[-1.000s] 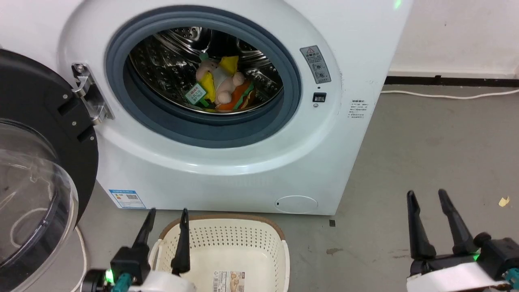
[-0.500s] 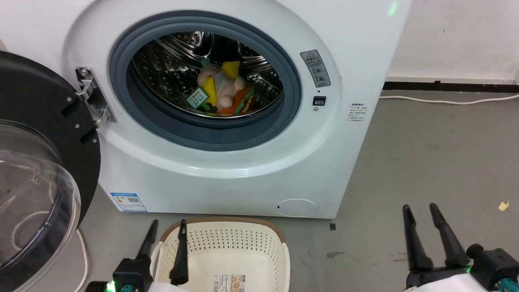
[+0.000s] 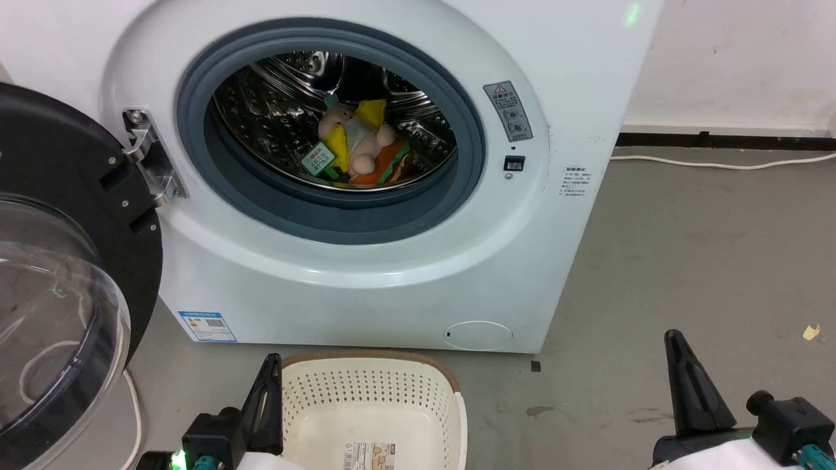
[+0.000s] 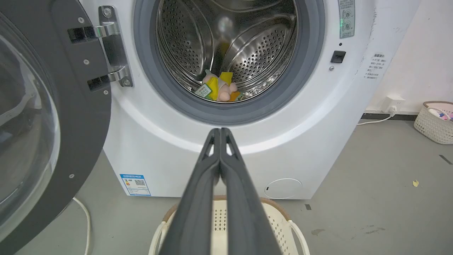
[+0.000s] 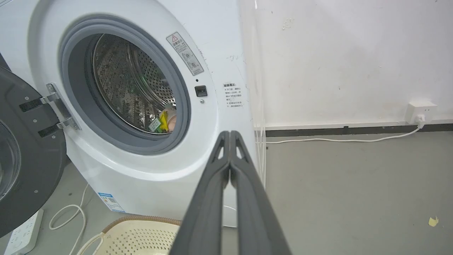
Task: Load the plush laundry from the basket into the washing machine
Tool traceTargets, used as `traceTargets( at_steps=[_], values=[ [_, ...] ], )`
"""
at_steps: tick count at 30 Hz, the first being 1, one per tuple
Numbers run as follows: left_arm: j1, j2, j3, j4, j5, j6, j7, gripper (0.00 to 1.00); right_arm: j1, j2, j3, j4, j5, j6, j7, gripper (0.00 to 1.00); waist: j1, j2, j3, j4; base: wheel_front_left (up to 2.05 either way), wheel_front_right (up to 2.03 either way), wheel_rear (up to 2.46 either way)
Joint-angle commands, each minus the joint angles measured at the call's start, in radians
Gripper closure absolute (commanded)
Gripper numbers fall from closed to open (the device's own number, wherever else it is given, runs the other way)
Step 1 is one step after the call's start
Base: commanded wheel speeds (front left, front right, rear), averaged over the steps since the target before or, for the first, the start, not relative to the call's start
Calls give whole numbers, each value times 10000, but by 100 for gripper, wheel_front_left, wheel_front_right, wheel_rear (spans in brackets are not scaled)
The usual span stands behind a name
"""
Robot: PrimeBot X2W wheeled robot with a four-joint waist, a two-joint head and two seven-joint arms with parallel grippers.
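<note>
Both claws went from fingers apart to pressed together within the last second. Left gripper (image 3: 270,363) and right gripper (image 3: 676,339) each closed on nothing, low in front of the washing machine (image 3: 366,281). Plush laundry (image 3: 356,147) sat bunched at the bottom of the drum (image 3: 274,111), same spot as a second ago, well apart from both claws. Basket (image 3: 366,385) stood on the floor just before the machine, beside my left claw. The part I could see held only a barcode sticker. Door (image 3: 59,163) was swung open at left. My read: loading was done, and closing up looked like parking.
</note>
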Motion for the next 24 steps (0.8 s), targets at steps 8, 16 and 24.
traceTargets(
  at_steps=[8,16,24],
  values=[
    [-62,-76,161,-137,189,-91,190,100,-90,0,-3,-42,-250,-1,191,100,0,0,-24,-3,0,0,0],
    [-90,-112,253,-213,296,-141,353,100,-130,1,-3,-60,-393,-2,355,100,0,0,-47,-6,0,0,0],
    [-118,-147,346,-289,405,-192,516,100,-170,1,-3,-79,-538,-3,519,100,-1,0,-70,-10,0,0,0]
  ],
)
